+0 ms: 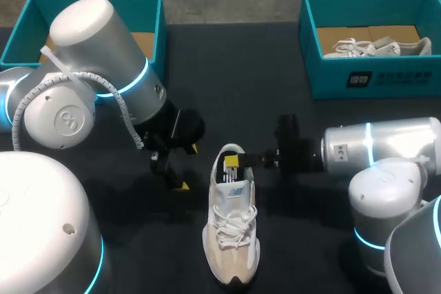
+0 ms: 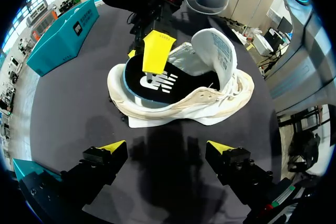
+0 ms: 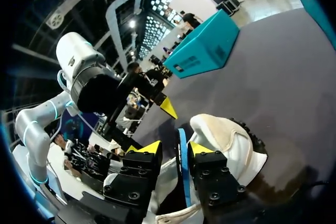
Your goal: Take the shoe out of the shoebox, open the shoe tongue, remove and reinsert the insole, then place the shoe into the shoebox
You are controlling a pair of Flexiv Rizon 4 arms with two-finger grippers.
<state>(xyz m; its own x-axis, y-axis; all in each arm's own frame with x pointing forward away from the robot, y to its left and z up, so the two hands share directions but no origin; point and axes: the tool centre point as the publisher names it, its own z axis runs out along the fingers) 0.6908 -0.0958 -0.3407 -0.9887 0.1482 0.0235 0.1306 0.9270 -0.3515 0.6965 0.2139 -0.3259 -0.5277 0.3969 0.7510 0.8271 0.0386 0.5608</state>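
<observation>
A white and beige shoe (image 1: 233,239) lies on the dark table, heel toward the back. In the left wrist view the shoe (image 2: 210,108) has its white tongue (image 2: 215,51) lifted, and the black insole (image 2: 157,85) with a blue edge shows in the opening. My right gripper (image 1: 233,161) is at the heel opening. Its fingers (image 3: 202,148) stand apart, with the insole's blue edge (image 3: 182,166) between them, close to one finger and clear of the other. My left gripper (image 2: 168,148) stands wide open beside the shoe (image 3: 226,135), holding nothing.
A teal shoebox (image 1: 148,5) stands at the back left, behind my left arm. Another teal shoebox (image 1: 344,80) at the back right holds a second pale shoe (image 1: 372,47). Bare dark tabletop surrounds the shoe.
</observation>
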